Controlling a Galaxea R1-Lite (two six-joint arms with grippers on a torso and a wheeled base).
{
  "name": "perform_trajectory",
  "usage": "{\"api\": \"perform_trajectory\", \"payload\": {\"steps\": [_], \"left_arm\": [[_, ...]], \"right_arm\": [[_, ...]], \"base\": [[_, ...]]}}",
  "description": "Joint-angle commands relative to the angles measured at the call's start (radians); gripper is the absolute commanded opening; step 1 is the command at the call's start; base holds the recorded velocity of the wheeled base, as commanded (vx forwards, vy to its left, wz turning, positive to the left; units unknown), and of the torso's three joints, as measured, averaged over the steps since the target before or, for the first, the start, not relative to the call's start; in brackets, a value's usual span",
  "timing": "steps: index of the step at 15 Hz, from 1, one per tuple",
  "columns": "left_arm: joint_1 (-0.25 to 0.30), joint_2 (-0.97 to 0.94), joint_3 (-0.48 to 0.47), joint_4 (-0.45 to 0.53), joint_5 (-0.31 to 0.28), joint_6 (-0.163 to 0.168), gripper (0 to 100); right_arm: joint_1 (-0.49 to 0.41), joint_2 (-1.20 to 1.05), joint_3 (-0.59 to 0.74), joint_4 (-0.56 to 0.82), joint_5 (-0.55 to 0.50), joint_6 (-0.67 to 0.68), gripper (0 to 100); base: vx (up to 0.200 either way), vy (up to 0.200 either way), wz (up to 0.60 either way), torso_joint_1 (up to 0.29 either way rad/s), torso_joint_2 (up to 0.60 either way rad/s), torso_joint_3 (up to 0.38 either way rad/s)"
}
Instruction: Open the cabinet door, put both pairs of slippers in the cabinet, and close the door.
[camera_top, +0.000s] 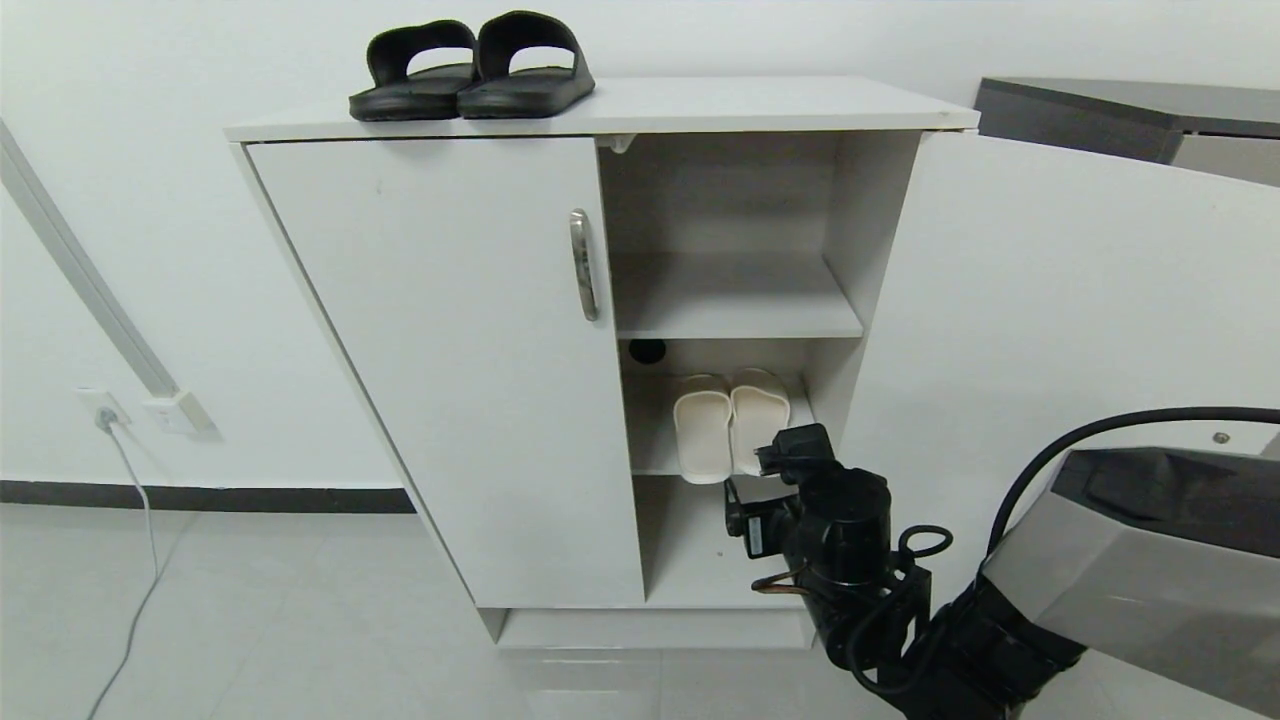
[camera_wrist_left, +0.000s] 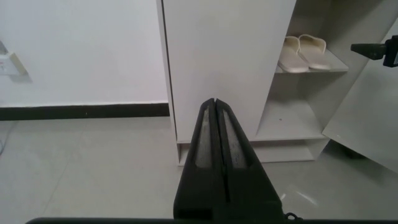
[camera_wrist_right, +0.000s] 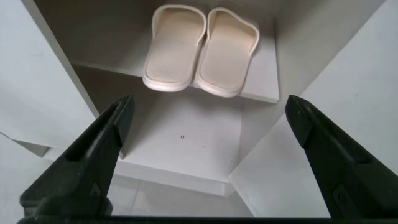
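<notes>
Right fingers (camera_wrist_right: 93, 155) spread wide, empty, left fingers (camera_wrist_left: 205, 146) pressed together — white slippers (camera_wrist_right: 214, 56) lengthwise into cabinet (camera_top: 430, 350), toes inward

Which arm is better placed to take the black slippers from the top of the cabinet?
Probably the left. The black slippers lie above the closed left door, which the left gripper faces, fingers shut. The right gripper, open, is low at the open side by the white slippers.

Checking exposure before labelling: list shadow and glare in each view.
Head view: cabinet interior shaded, darkest at the top; black slippers evenly lit, no hard shadow. Left wrist view: faint glare on the floor by the cabinet's base. Right wrist view: white slippers brightly lit, shade beneath them.
</notes>
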Motion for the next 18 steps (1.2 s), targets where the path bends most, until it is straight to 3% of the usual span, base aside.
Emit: {"api": "perform_trajectory", "payload": {"steps": [1, 3, 18], "left_arm": [[0.000, 0.002, 0.000, 0.000, 0.000, 0.000, 0], [0.000, 0.002, 0.000, 0.000, -0.001, 0.000, 0], [0.000, 0.002, 0.000, 0.000, -0.003, 0.000, 0]], "right_arm": [[-0.001, 0.019, 0.001, -0.023, 0.001, -0.013, 100], [-0.004, 0.032, -0.001, -0.046, 0.001, -0.024, 100], [-0.005, 0.026, 0.008, -0.051, 0.003, -0.016, 100]], "base": [[0.000, 0.000, 0.00, 0.000, 0.00, 0.000], [0.000, 0.000, 0.00, 0.000, 0.00, 0.000], [0.000, 0.200, 0.00, 0.005, 0.00, 0.001]]}}
